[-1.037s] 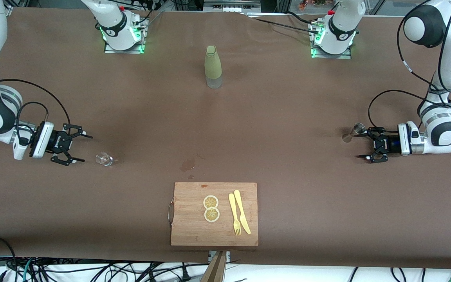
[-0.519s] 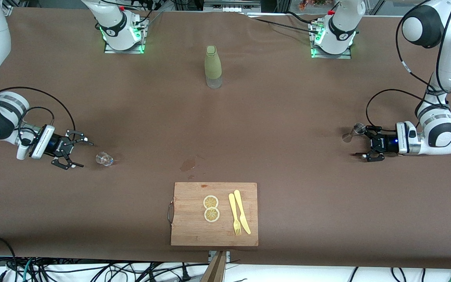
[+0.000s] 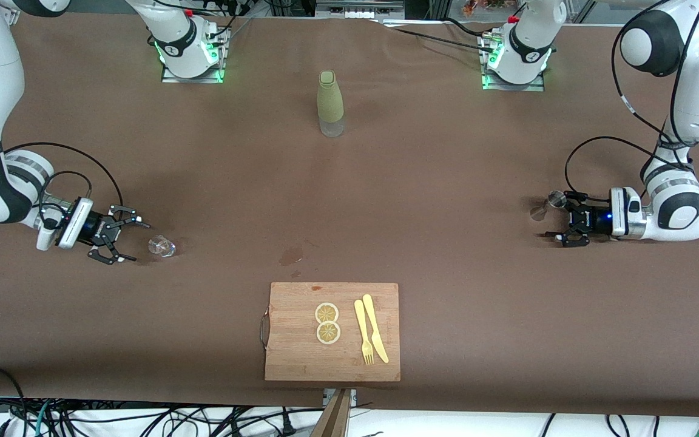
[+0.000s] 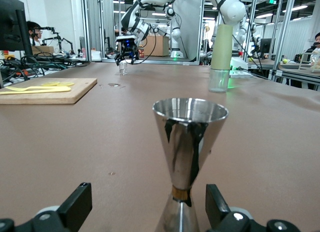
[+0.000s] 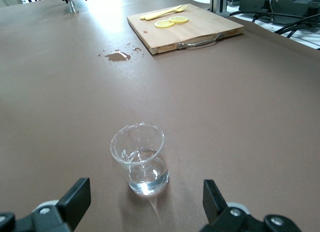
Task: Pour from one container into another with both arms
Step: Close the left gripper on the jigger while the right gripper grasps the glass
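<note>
Your left gripper (image 3: 562, 224) sits low, jaws spread, jigger (image 3: 547, 205) upright just ahead near the left arm's end. Right gripper (image 3: 124, 241) is spread too, lined up on the glass cup (image 3: 161, 246) for side grasps.

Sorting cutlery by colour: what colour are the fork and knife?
Pale yellow fork and knife; front view shows it best.

One high camera, two low wrist cameras

The front view looks down across the whole table (image 3: 446, 182); each wrist view skims it (low, close), both sharing the cutting board (image 3: 332, 331).
</note>
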`<act>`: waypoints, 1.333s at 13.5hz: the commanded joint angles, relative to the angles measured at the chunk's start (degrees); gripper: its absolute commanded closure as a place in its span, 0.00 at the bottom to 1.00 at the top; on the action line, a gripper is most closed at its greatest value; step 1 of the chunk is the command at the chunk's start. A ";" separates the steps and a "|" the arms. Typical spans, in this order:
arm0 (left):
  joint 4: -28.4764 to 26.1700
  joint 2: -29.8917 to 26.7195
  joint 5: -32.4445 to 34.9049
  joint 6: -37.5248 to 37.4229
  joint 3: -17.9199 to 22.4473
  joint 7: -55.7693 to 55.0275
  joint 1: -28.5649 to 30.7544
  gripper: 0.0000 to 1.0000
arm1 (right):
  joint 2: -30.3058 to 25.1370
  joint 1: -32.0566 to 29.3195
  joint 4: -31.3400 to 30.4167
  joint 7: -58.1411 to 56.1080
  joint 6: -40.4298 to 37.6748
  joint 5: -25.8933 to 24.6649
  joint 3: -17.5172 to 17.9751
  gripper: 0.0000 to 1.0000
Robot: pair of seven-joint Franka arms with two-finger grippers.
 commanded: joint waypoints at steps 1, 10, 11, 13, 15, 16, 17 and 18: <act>0.47 0.21 1.25 -1.93 0.60 3.69 -0.61 0.12 | 3.18 -0.36 3.50 -1.01 -2.56 1.12 0.10 0.00; 0.47 0.21 3.54 -2.28 1.39 4.21 -0.52 0.23 | 5.30 0.43 4.90 -1.01 -4.50 2.08 0.81 0.00; 0.38 0.12 3.63 -2.28 1.40 4.21 -0.52 0.24 | 5.65 0.69 5.17 -1.27 -5.29 3.65 0.81 0.00; 0.47 0.12 3.71 -2.28 1.40 4.21 -0.52 0.32 | 6.18 1.22 5.35 -1.63 -5.82 4.37 0.81 0.00; 0.47 0.03 3.71 -2.28 1.40 5.61 -0.52 0.47 | 6.27 1.31 5.70 -1.63 -5.82 4.37 0.81 0.00; 0.47 0.03 3.71 -2.28 1.40 6.14 -0.52 0.54 | 6.53 1.57 5.70 -1.63 -5.91 4.46 0.90 0.00; 0.47 0.03 3.71 -2.37 1.40 6.23 -0.52 0.54 | 6.79 1.66 5.79 -1.63 -5.91 4.46 0.81 0.00; 0.38 0.03 3.71 -2.28 1.40 6.23 -0.52 0.55 | 7.05 1.75 6.05 -1.63 -5.91 4.46 0.90 0.00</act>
